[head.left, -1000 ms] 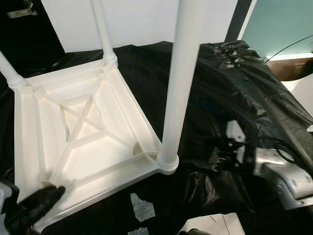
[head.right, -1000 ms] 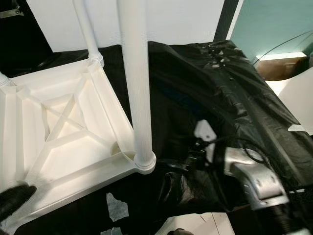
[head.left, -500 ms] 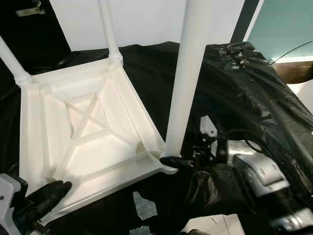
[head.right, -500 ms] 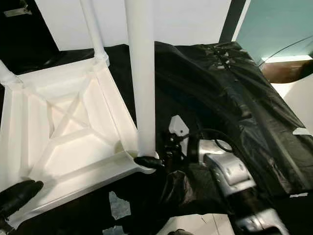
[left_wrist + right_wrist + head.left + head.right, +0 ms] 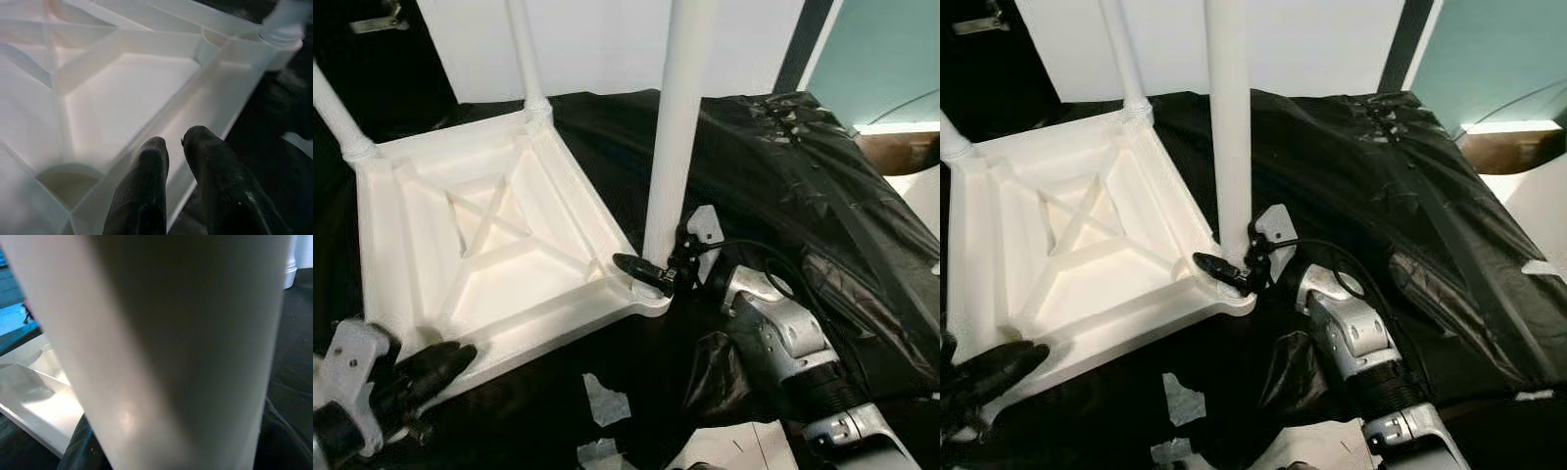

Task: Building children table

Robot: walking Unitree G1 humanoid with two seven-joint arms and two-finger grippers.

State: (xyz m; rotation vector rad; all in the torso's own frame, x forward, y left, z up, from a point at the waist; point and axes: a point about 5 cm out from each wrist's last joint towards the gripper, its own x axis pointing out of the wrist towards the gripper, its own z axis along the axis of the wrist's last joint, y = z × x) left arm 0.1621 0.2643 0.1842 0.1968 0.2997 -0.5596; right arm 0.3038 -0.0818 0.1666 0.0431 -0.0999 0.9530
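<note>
A white plastic children's table (image 5: 499,250) lies upside down on black sheeting. Three white legs are in view at its corners: the far left leg (image 5: 335,116), the far leg (image 5: 527,59) and the near right leg (image 5: 674,147). My right gripper (image 5: 636,264) reaches round the base of the near right leg, which stands very close in the right wrist view (image 5: 186,342). The near left corner has a round recess on its inner side. My left gripper (image 5: 176,142) is shut with nothing in it, its tips at the table's near rim beside that corner.
Crumpled black plastic sheeting (image 5: 803,196) covers the surface all around the table. White paper scraps (image 5: 604,399) lie in front of it. A cardboard box (image 5: 901,152) sits at the far right, and a white panel (image 5: 607,44) stands behind.
My right arm has swung forward and left from the black sheeting to the base of the near right leg. The left gripper has stayed at the table's near rim. The camera shifted a little.
</note>
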